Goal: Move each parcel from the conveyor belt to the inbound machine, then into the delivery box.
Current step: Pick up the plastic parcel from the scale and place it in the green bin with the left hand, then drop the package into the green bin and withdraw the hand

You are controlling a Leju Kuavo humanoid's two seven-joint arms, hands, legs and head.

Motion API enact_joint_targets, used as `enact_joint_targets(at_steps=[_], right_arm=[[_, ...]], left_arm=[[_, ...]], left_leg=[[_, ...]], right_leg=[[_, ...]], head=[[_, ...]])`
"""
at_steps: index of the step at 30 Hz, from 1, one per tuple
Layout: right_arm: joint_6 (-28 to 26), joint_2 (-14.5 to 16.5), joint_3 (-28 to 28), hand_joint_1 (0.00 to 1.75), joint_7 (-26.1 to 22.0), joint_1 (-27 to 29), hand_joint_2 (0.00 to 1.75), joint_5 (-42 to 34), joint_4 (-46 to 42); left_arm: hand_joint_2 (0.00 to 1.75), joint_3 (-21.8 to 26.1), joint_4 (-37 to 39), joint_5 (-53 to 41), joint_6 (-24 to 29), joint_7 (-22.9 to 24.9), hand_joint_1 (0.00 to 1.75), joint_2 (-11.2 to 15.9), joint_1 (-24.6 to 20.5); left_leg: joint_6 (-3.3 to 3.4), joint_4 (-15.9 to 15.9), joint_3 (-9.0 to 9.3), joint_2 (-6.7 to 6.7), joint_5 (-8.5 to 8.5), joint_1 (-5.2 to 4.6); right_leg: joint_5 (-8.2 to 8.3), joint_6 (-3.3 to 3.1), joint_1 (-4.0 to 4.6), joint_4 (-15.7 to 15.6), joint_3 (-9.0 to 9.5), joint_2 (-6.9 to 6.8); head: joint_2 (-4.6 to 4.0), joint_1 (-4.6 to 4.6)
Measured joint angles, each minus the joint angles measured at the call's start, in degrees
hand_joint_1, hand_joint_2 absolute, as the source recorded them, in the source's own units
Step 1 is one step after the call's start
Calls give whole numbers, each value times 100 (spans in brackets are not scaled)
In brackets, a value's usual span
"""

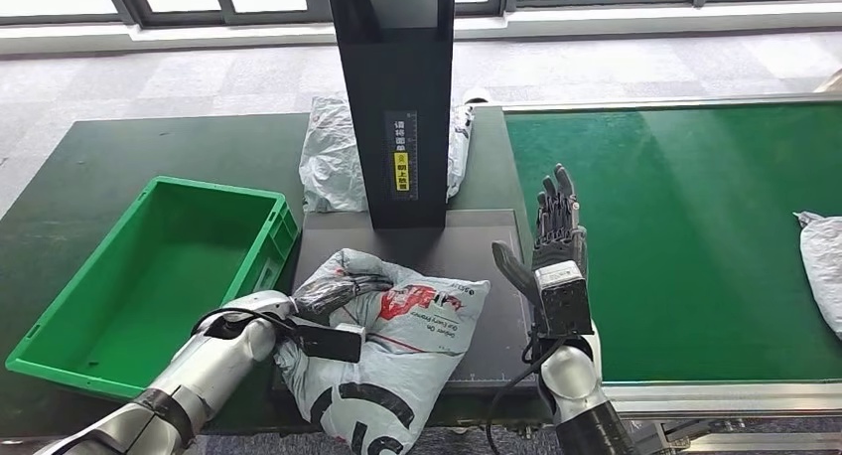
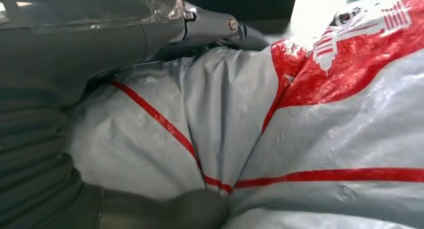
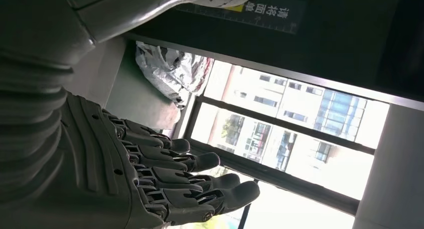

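A grey parcel (image 1: 397,346) with red and black print lies on the dark plate (image 1: 496,241) of the inbound machine, hanging over its near edge. My left hand (image 1: 333,301) grips its left side; in the left wrist view the thumb and fingers (image 2: 200,26) clamp the crinkled grey bag (image 2: 310,134). My right hand (image 1: 551,241) is raised, fingers spread and pointing up, empty, just right of the plate; its fingers (image 3: 190,184) hold nothing. Another grey parcel (image 1: 822,266) lies on the green conveyor belt (image 1: 675,227) at the right edge. The green delivery box (image 1: 149,276) stands empty on the left.
The machine's black upright column (image 1: 397,97) rises from the plate's far side. Behind it lies a further grey parcel (image 1: 333,157), also seen as a grey parcel (image 3: 167,71) in the right wrist view. The dark green table (image 1: 119,167) carries the box.
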Motion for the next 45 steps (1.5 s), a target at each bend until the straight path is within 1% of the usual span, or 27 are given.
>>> enact_joint_targets(at_steps=[2, 4, 6, 7, 10, 15, 17, 19, 23, 27, 29, 31, 33, 36, 38, 40, 43, 45], right_arm=[[-64, -4, -88, 0, 50, 353, 175, 48, -229], [-100, -9, -179, 0, 76, 690, 175, 101, -478], [-119, -10, -237, 0, 110, 902, 175, 139, -655], [-123, -10, -251, 0, 127, 973, 175, 152, -716], [-125, -10, -266, 0, 147, 1088, 175, 166, -824], [-122, -10, -328, 0, 149, 1140, 175, 166, -910], [-118, -10, -342, 0, 150, 1149, 175, 165, -929], [-126, -10, -345, 0, 149, 1157, 175, 158, -933], [-199, -10, -346, 0, 118, 1161, 175, 47, -929], [-273, -22, -340, 0, 53, 1120, 175, -137, -880], [-291, -45, -314, 0, 35, 1089, 175, -253, -812], [-300, -64, -272, 0, 24, 1066, 175, -342, -737], [-302, -73, -217, 0, 18, 1032, 175, -383, -671], [-321, -75, -141, 0, 41, 965, 175, -415, -591], [-341, -75, -99, 0, 67, 933, 175, -420, -561], [-354, -75, -69, 0, 99, 917, 175, -416, -548], [-384, -75, -55, 0, 153, 920, 175, -385, -545], [-411, -75, -53, 0, 169, 940, 175, -355, -551]], left_arm=[[175, 81, -287, 348, 678, 68, 175, -23, 111], [175, 230, -725, 651, 1305, 405, 175, -83, 203], [175, 391, -1138, 863, 1731, 692, 175, -145, 213], [175, 449, -1303, 923, 1833, 765, 175, -170, 209], [175, 530, -1641, 992, 1908, 830, 175, -214, 223], [175, 576, -1879, 1041, 1961, 826, 175, -231, 252], [175, 582, -1931, 1044, 2063, 819, 175, -234, 267], [175, 613, -1988, 1035, 2428, 826, 175, -250, 272], [175, 767, -2237, 821, 3506, 1095, 175, -293, 199], [175, 940, -2537, 347, 4273, 1405, 175, -293, 132], [175, 1143, -2718, 50, 4733, 1457, 175, -280, 165], [175, 1495, -2930, -154, 5048, 1322, 175, -284, 232], [175, 1994, -3144, -569, 5135, 1112, 175, -336, 317], [175, 2917, -3392, -1434, 5139, 924, 175, -470, 435], [175, 3577, -3482, -1694, 5139, 821, 175, -540, 496], [175, 4200, -3538, -1640, 5139, 634, 175, -587, 538], [175, 4936, -3504, -901, 5139, 419, 175, -585, 569], [175, 5327, -3403, -501, 5139, 362, 175, -503, 580]], left_leg=[[-6, 3, -5, -4, 11, 1], [-12, 6, -50, -4, 19, 1], [-15, 8, -84, 1, 22, 0], [-16, 8, -91, 5, 23, -1], [-14, 8, -101, 9, 21, -2], [-12, 9, -115, 7, 20, -2], [-12, 9, -118, 8, 20, -2], [-12, 10, -121, 9, 20, -2], [-12, 10, -127, 8, 20, -2], [-13, 9, -133, 9, 20, -1], [-13, 9, -137, 9, 20, -1], [-13, 9, -140, 10, 20, -1], [-13, 9, -143, 11, 20, -1], [-13, 8, -149, 12, 20, 0], [-14, 7, -151, 20, 20, 0], [-14, 7, -153, 30, 20, 0], [-14, 7, -153, 32, 20, 0], [-14, 7, -153, 32, 20, 0]], right_leg=[[9, -4, 3, 3, -21, -2], [24, -7, 4, 7, -67, -1], [35, -7, 4, 8, -103, 3], [37, -7, 3, 8, -111, 6], [37, -7, 3, 6, -124, 15], [36, -6, 3, 5, -136, 16], [36, -6, 3, 5, -140, 16], [36, -6, 4, 5, -145, 17], [36, -7, 4, 6, -149, 16], [36, -7, 4, 8, -150, 16], [36, -7, 4, 9, -154, 17], [36, -7, 4, 9, -157, 18], [36, -7, 4, 9, -162, 19], [35, -8, 6, 9, -170, 20], [35, -8, 8, 10, -174, 26], [36, -8, 8, 11, -179, 36], [36, -8, 8, 11, -182, 39], [35, -9, 9, 11, -182, 39]], head=[[0, 0], [0, 0], [1, -1], [1, 0], [-1, 1], [0, -1], [0, 0], [1, 0], [1, -1], [-1, 0], [0, 0], [0, 1], [-1, -1], [0, -1], [0, -1], [-1, -1], [1, -1], [0, -1]])
